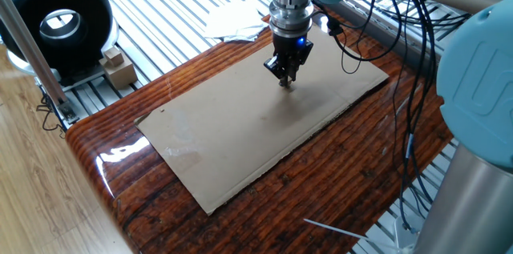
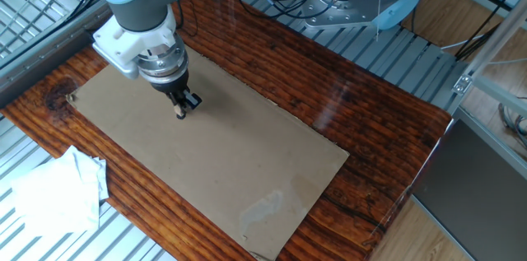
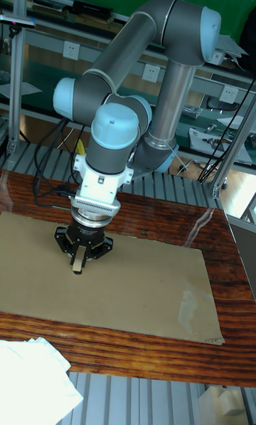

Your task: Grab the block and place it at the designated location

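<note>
My gripper (image 3: 77, 263) points straight down over the tan cardboard sheet (image 1: 240, 138), near its far end in one fixed view. It is shut on the block (image 3: 77, 268), a small, elongated light-tan piece pinched at the fingertips. The block's lower end is at or just above the sheet. In the other fixed view the gripper (image 2: 181, 112) stands over the sheet's left part, and the block (image 2: 180, 114) shows as a pale speck at its tip. I cannot make out the designated location on the sheet in any view; it may be hidden under the gripper.
The sheet lies on a glossy dark wooden table (image 1: 337, 182). White crumpled cloth (image 2: 53, 191) lies by the table edge. A black ring-shaped device (image 1: 56, 22) and small wooden blocks (image 1: 116, 66) sit off the table. Cables (image 1: 401, 54) hang beside the arm.
</note>
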Controlling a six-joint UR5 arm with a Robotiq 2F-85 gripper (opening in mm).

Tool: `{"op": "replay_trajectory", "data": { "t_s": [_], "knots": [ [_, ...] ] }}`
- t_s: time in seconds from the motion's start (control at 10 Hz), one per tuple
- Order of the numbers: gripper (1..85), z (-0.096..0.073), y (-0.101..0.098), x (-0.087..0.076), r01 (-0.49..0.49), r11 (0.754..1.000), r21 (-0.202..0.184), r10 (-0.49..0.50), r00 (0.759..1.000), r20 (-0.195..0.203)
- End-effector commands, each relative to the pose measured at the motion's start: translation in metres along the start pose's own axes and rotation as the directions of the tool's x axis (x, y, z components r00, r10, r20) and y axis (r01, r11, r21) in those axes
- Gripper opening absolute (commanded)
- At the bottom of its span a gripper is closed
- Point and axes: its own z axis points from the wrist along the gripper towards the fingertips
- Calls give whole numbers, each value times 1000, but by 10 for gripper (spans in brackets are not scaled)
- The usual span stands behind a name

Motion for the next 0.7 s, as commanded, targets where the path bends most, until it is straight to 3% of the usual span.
{"op": "replay_trajectory", "data": {
  "t_s": [0.0,0.6],
  "knots": [
    [10,0,3,-1,-8,1000,-14,8,1000,7],
    [10,1,3,-4,-11,1000,-15,11,1000,15]
  ]
}}
